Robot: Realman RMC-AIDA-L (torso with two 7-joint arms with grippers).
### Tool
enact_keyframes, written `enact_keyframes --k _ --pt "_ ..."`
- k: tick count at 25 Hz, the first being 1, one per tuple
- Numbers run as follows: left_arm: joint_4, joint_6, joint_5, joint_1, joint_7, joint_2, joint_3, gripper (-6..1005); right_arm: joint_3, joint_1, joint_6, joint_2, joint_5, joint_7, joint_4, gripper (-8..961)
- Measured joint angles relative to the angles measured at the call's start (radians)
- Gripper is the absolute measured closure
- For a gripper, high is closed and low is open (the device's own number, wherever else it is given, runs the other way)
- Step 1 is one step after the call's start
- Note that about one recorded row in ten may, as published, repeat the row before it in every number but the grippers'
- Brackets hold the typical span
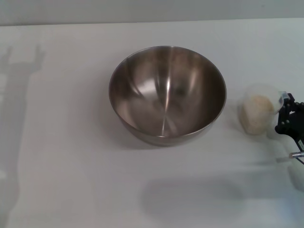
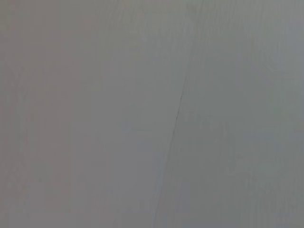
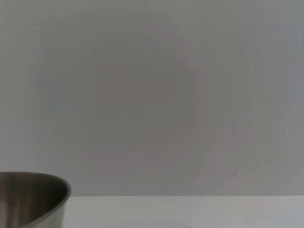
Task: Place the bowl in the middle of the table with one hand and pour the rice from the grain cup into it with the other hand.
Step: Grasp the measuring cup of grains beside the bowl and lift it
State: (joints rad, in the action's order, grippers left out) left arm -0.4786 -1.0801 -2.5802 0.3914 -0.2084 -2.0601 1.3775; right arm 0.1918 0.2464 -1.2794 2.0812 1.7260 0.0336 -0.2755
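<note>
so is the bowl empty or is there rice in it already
Empty: the bowl shows only bare steel inside, and the rice sits in the grain cup by the right claw.

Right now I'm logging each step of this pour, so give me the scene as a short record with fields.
bowl: steel bowl upright near the middle of the table, no rice in it
grain cup: grain cup standing to the bowl's right, apart from it
rice: rice all in the cup
right gripper: right gripper at the cup's right side, at the head view's right edge; grip not discernible
left gripper: not in view
pour: not yet begun
</note>
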Motion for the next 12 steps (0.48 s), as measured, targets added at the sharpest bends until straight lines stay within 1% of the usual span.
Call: enact_keyframes --k 2,6,9,12 --pt "0.000 0.000 0.000 0.000 0.000 0.000 0.000 155 0.013 0.001 0.001 0.000 0.000 0.000 0.001 934" --pt "0.000 0.000 0.000 -0.001 0.000 0.000 0.000 155 0.044 -0.007 -0.029 0.003 -0.001 -0.005 0.003 940" --pt "0.000 0.000 0.000 -0.002 0.000 0.000 0.000 155 0.084 -0.019 -0.101 0.006 -0.001 -0.007 0.013 940" --pt "0.000 0.000 -0.002 -0.002 0.000 0.000 0.000 155 0.119 -0.020 -0.199 0.003 -0.002 -0.008 0.033 941"
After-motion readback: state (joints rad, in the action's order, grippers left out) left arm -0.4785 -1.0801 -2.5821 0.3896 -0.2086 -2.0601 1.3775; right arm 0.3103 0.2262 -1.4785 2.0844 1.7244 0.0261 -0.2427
